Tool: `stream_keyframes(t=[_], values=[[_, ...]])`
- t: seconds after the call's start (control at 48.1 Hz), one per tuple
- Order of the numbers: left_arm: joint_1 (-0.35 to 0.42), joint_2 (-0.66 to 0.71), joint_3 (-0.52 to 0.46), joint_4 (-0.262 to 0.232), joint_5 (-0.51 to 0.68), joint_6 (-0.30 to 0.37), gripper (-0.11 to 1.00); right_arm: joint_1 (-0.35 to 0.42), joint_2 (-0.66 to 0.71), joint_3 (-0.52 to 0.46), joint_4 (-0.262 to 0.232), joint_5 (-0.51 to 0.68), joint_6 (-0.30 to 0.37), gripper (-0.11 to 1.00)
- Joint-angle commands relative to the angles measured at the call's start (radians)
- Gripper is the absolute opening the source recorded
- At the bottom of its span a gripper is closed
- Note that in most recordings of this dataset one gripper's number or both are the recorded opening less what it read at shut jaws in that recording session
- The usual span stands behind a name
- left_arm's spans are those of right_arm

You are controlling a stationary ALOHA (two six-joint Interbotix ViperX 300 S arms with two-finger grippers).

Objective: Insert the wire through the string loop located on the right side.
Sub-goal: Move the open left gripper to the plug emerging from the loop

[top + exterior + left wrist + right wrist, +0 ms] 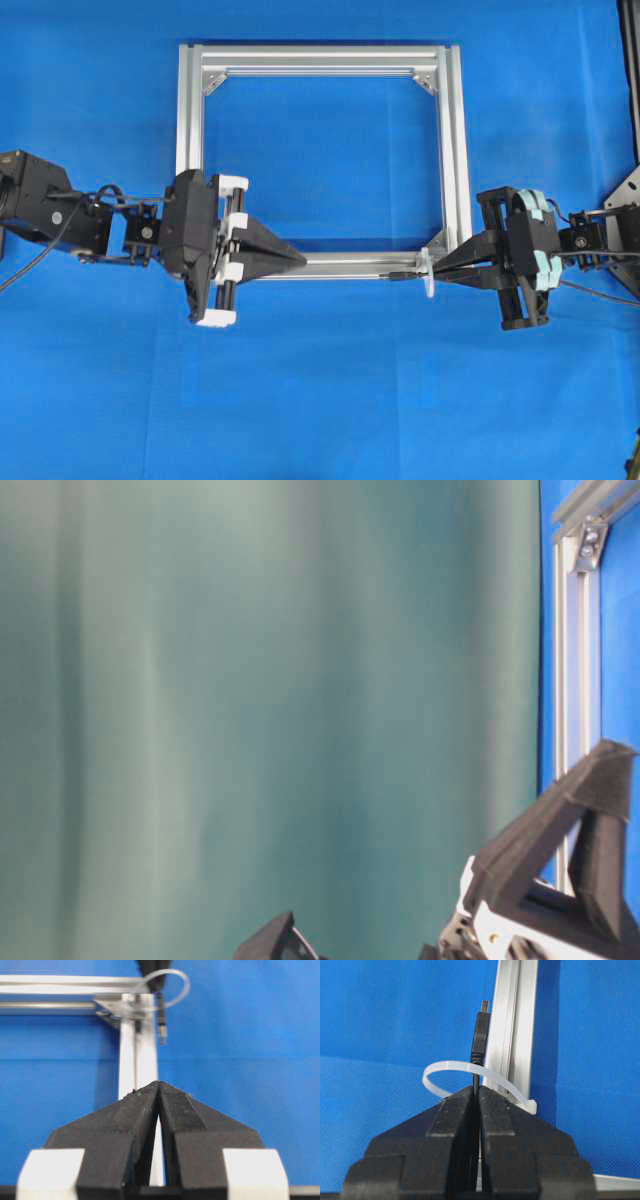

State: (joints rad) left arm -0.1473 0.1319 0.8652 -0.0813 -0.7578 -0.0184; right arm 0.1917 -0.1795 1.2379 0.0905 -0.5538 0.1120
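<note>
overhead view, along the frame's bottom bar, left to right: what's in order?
Left end effector, shut and empty → bare stretch of the silver frame bottom bar → wire plug tip → string loop → right end effector, shut on the wire.
</note>
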Motion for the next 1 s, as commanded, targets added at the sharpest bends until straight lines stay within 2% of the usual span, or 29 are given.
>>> stream_keyframes(t=[0.0,0.27,0.79,0.977], values=[[-0.009,-0.031,-0.008,0.000,-0.002,-0.002,0.00,-0.003,-0.006,-0.017,0.003,-0.005,-0.002,-0.04],[0.006,-0.011,-0.064,-0.002,0.046,0.002,0.00,-0.003,-0.006,-0.017,0.003,-0.005,0.000,-0.04],[0.060,0.172,-0.454,0.000,0.308,0.015,0.00,-0.002,-0.006,-0.017,0.002,-0.005,-0.002,-0.04],[0.054,0.195,-0.502,0.000,0.344,0.015,0.00,-0.003,-0.006,-0.017,0.002,-0.005,-0.002,-0.04]])
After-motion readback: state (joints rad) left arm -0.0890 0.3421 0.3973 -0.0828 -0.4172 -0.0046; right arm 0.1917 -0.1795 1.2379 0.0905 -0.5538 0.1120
